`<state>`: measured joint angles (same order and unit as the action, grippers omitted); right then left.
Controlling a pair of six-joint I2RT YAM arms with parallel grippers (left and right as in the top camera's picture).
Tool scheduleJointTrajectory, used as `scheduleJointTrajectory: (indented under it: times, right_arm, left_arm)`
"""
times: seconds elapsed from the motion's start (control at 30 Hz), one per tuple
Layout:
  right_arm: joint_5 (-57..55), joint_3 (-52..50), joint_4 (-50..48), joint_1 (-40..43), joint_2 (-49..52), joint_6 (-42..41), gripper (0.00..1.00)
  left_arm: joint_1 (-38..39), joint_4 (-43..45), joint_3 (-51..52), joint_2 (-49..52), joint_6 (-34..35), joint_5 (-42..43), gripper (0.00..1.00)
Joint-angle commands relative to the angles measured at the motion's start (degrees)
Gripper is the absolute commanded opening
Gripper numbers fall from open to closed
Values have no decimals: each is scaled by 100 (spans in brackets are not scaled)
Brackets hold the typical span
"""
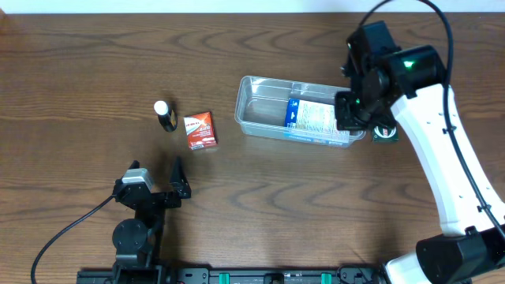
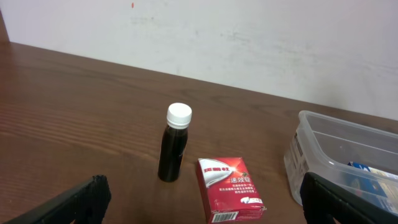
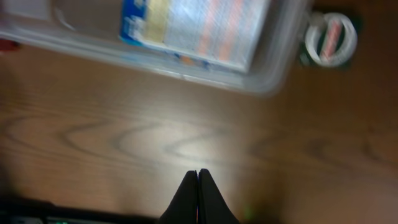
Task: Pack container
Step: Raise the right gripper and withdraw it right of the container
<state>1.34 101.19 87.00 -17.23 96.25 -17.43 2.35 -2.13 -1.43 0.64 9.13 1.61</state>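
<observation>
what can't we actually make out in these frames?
- Overhead: the right arm covers the right end of the container and half of the round item beside it.
- Right wrist: blurred, so the print on the blue-and-white packet and the round item's label are unreadable.
- Left wrist: the frame's right edge cuts the container off.
- Left wrist and overhead: the fine print on the red carton is too small.

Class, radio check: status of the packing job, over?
Left gripper open, empty. Right gripper shut, empty. Container holds one box. Bottle, red carton outside, nothing blocking.
</observation>
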Motion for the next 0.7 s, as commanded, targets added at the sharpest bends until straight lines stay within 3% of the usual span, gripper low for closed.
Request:
scheduleJointTrajectory:
  times: [0.0, 0.27, 0.67]
  right_arm:
    - [-282, -190, 15, 81, 120, -184, 1]
    - [-249, -1464, -798, 225, 120, -247, 1]
    - [-151, -2009, -1325, 382, 120, -487, 1]
  left_arm:
    - [-2, -186, 120, -26, -52, -11, 98]
    - [-2, -186, 120, -26, -55, -11, 98]
    - [-2, -184, 120, -26, -55, -9, 98]
